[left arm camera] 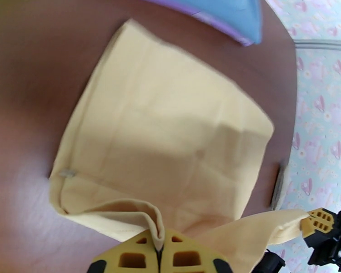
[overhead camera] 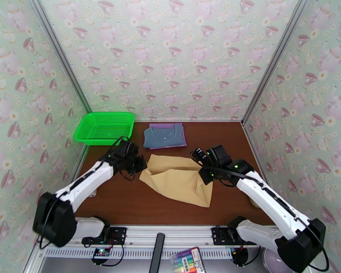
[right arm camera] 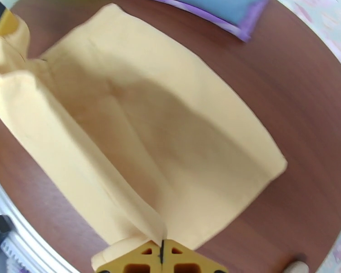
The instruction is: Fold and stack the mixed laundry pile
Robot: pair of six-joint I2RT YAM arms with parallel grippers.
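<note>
My left fingers [left arm camera: 134, 256] are clenched on the left edge of the tan-yellow shirt [overhead camera: 177, 178], and my right fingers [right arm camera: 145, 259] pinch its right edge. It lies mid-way across the bench [overhead camera: 125, 201], just in front of the slate-blue shirt [overhead camera: 163, 135], which is stacked on the purple T-shirt [overhead camera: 167, 126].

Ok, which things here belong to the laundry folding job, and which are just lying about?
Job: tan-yellow garment, mid-fold; slate-blue shirt, folded atop the purple T-shirt.
Lying about: green mesh basket; pack of coloured markers.
</note>
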